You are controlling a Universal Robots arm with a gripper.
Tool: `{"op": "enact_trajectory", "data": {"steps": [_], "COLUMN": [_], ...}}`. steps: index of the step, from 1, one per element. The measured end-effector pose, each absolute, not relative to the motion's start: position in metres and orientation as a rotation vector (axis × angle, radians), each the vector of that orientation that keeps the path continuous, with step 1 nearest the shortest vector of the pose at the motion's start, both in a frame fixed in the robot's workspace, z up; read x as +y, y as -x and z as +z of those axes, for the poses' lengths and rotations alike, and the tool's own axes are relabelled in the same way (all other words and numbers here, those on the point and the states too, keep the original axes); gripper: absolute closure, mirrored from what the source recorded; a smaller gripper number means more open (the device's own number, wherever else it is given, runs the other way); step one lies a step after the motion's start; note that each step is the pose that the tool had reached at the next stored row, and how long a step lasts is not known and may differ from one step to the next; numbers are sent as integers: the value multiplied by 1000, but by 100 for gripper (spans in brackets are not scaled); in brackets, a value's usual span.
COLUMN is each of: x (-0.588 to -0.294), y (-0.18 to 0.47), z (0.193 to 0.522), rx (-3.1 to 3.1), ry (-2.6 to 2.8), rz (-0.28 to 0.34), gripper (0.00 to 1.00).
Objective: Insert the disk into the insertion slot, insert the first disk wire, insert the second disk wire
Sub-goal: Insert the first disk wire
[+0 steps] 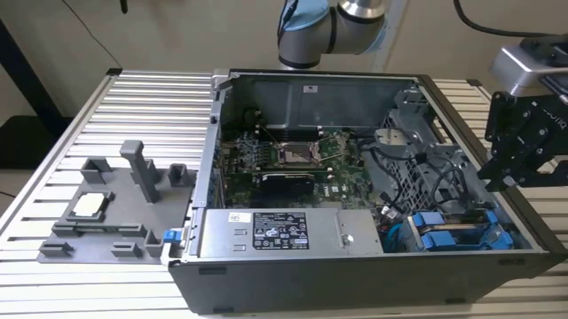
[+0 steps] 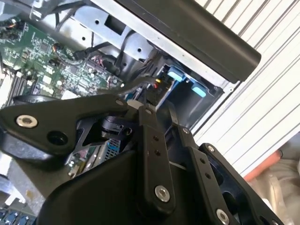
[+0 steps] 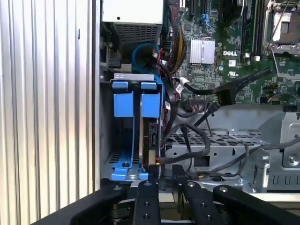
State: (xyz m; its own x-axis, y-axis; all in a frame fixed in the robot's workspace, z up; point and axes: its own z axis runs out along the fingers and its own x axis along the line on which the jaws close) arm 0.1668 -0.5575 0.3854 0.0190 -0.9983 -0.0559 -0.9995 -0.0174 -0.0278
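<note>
The disk stands edge-on in a bay of the blue-edged drive cage, its blue carrier tab beside a second blue tab. The insertion slot holds it; the neighbouring bay looks hollow. Loose black wires curl beside the cage, one ending in a flat black plug. My gripper hovers just off the disk's end with its fingertips slightly apart and nothing seen between them. In the exterior view the gripper hangs over the case's right wall, above the blue cage. The second wrist view shows the gripper pointing at the blue tabs.
The open computer case lies on a slatted metal table. Inside are the motherboard, a labelled power supply and a perforated grey cage wall. A grey fixture stands at the exterior view's left.
</note>
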Motion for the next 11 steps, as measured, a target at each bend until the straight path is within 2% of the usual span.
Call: {"op": "enact_trajectory", "data": {"steps": [7,11], "x": [-526,-518], "y": [-166,-163], "z": [385,385], "rx": [2160,2159], "ry": [2199,2199], "rz": [31,31], "gripper": [73,73]}}
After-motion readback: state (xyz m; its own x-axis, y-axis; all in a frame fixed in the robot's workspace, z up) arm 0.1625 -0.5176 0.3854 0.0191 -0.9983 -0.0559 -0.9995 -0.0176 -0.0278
